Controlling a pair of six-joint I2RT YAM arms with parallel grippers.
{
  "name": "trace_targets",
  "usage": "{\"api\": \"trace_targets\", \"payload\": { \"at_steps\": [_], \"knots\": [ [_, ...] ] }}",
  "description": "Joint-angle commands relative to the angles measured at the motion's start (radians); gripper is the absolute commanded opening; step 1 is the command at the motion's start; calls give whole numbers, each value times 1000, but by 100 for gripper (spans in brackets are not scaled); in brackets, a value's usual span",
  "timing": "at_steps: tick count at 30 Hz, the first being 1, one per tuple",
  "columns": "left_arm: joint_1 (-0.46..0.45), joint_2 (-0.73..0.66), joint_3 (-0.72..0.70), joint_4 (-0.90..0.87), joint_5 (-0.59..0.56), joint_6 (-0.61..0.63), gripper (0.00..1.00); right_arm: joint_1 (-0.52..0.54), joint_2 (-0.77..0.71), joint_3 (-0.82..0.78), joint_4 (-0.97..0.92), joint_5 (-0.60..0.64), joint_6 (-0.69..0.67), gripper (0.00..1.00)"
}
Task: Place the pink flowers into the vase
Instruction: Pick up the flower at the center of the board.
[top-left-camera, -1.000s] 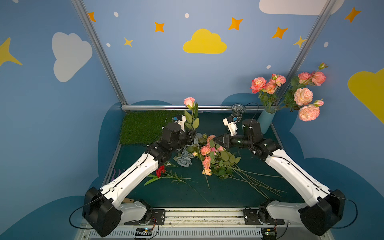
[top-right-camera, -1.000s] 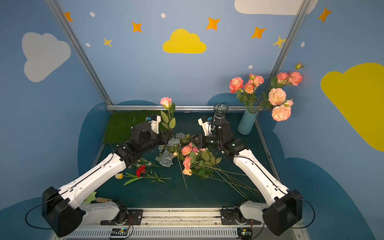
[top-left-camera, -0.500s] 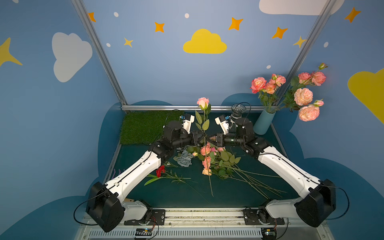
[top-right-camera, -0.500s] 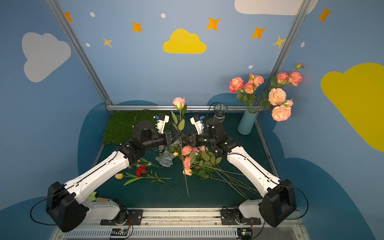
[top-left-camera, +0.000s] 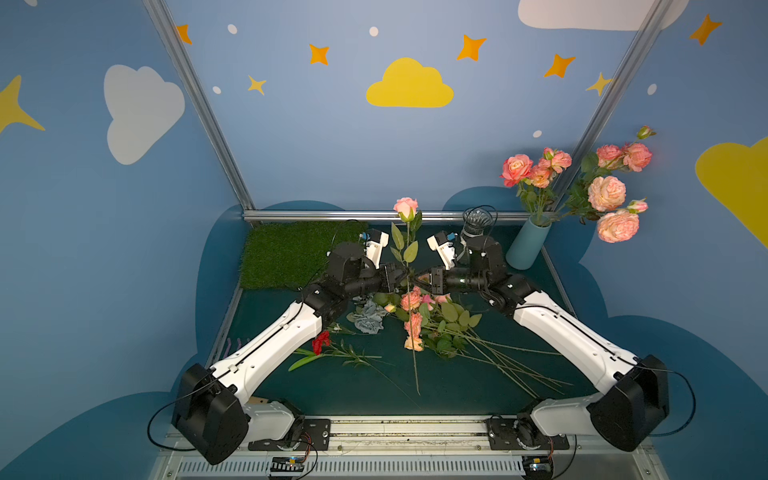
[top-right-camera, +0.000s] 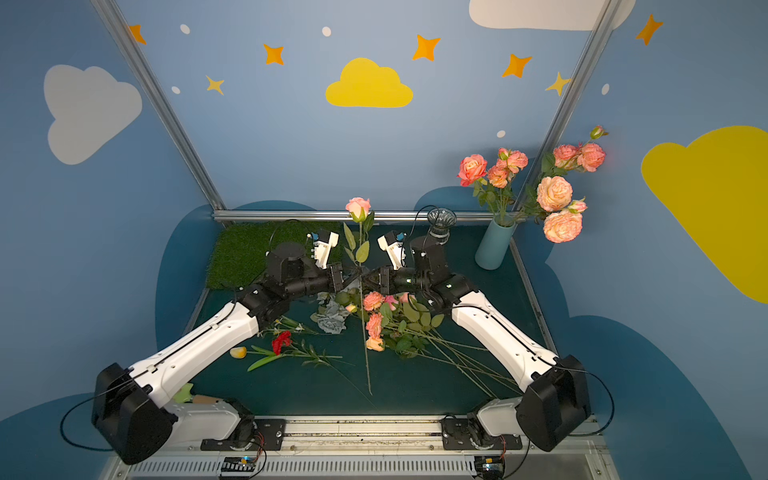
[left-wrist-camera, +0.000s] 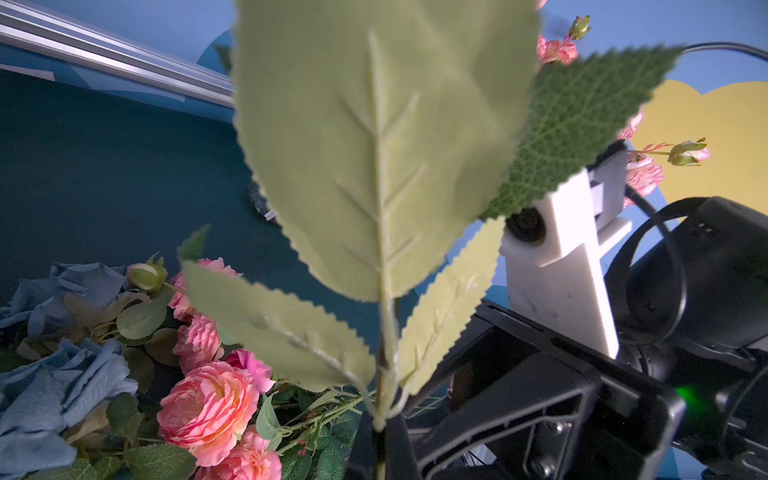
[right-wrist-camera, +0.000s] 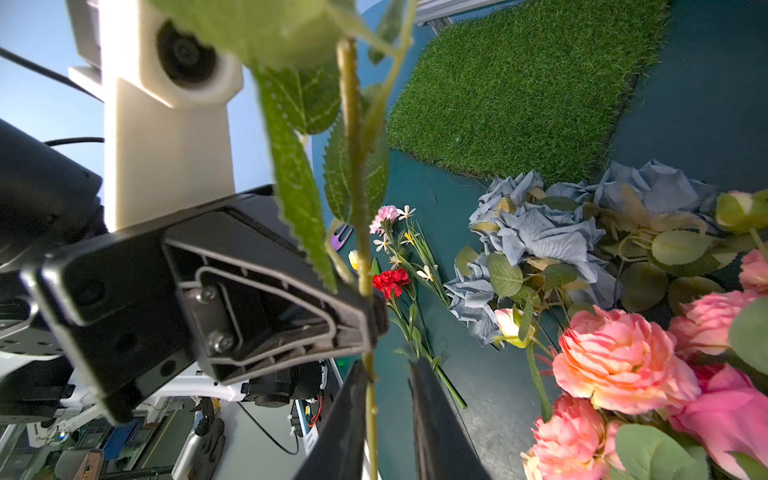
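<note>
Teal tabletop (top-left-camera: 457, 395); left jaws tight on leaf-screened rose stem (right-wrist-camera: 357, 166), right jaws narrow around it.

Single pink rose (top-left-camera: 405, 206) is being held upright, its thin green stem clamped in left gripper (top-left-camera: 406, 276). Other pink flowers (top-left-camera: 415, 307) are being left heaped on the table (top-left-camera: 457, 395), stems fanned frontward. More blooms (top-left-camera: 606, 193) are being carried in upright light-blue vase (top-left-camera: 525, 245), far right corner.

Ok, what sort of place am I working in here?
Likely a staged robot training booth: blue walls with a yellow cloud and orange stars, a bare aluminium frame rail, and a dark teal tabletop with a square of artificial grass.
</note>
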Motion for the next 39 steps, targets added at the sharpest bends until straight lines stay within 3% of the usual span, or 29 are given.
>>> {"api": "trace_targets", "payload": {
  "at_steps": [1, 27, 34, 36, 37, 39],
  "knots": [
    [-2, -22, 6, -14, -5, 29, 2, 10, -42, 12, -5, -20, -24, 23],
    [2, -34, 12, 17, 35, -10, 2, 30, 42, 9, -6, -66, -22, 21],
    [1, -31, 12, 7, 39, -5, 2, 30, 21, 5, -4, -26, -35, 2],
    [2, -33, 8, 6, 35, -4, 2, 30, 2, 4, -4, 10, -48, 0],
    [2, -35, 9, 1, 34, -2, 4, 31, -8, 4, -13, 42, -60, 0],
    [2, -43, 6, -8, 18, 0, 34, 32, -29, 7, -29, 126, -85, 0]
  ]
}}
